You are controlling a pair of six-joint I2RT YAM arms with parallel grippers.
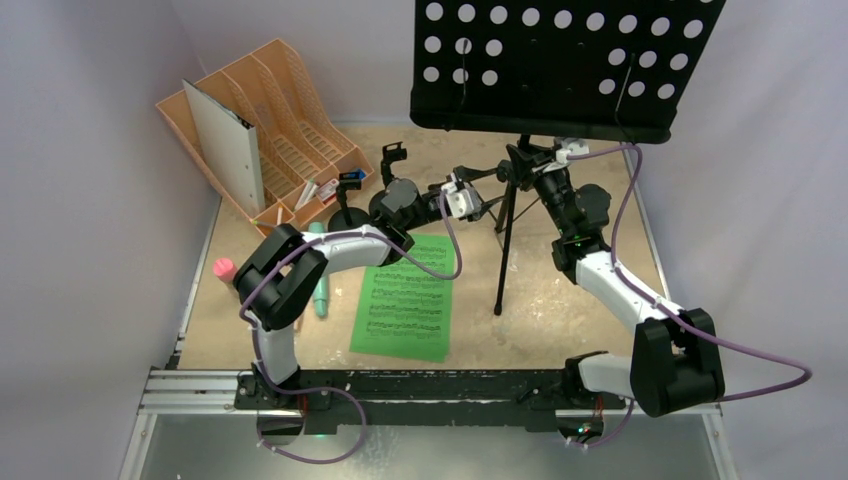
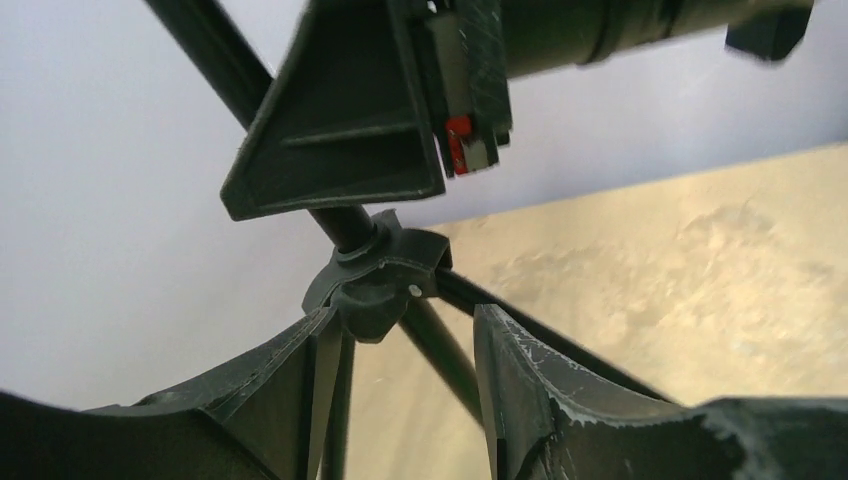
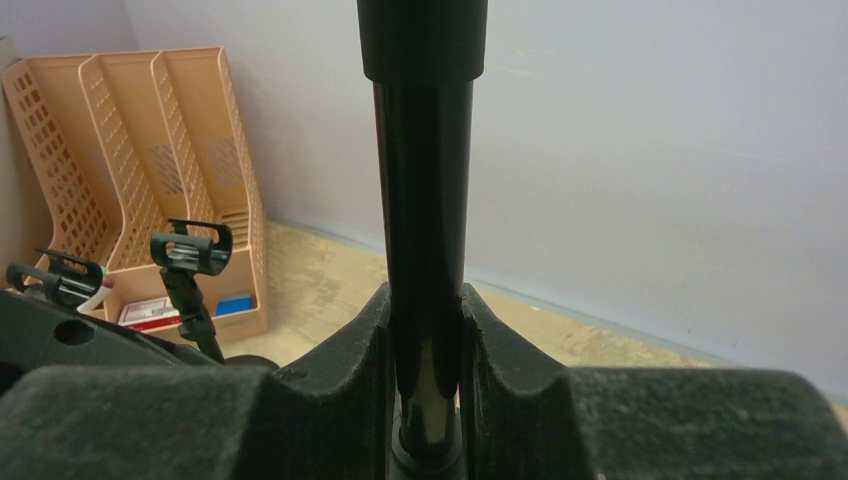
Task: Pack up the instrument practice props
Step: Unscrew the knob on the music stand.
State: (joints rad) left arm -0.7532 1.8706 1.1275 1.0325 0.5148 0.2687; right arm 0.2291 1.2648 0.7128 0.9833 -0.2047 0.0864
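The black tripod (image 1: 507,240) stands upright toward the far right of the table (image 1: 570,330). Its long axis is vertical, with the legs splayed below and the perforated music desk (image 1: 560,60) on top. The right gripper (image 3: 425,335) pinches its pole high up. The left gripper (image 2: 405,385) has its jaws spread at the leg hub, gripping nothing. Nothing looks packed yet: the green sheet-music page (image 1: 405,300) lies flat mid-table. The teal microphone (image 1: 319,290) and pink microphone (image 1: 224,268) lie by the left edge, and the clip poles (image 1: 349,195) stand beside the orange rack (image 1: 290,110) in the far left corner.
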